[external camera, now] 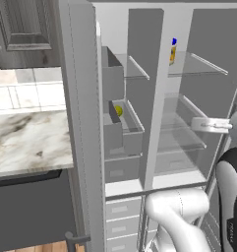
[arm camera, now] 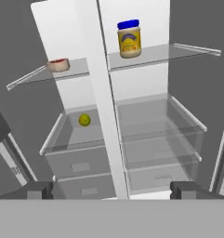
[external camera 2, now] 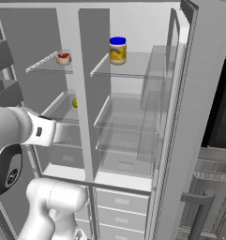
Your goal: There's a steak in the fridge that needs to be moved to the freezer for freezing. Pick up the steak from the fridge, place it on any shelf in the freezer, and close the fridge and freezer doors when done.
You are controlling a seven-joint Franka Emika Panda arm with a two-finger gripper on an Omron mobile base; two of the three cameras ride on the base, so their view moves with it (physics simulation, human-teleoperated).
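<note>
The hand (arm camera: 111, 189) is open and holds nothing — its two fingertips (arm camera: 39, 189) stand wide apart in front of the open cabinet. The steak (arm camera: 58, 64) lies on the upper glass shelf (arm camera: 34, 77) of the left compartment. A jar (arm camera: 129, 38) stands on the upper right shelf, and a lemon (arm camera: 84, 120) lies lower on the left.
</note>
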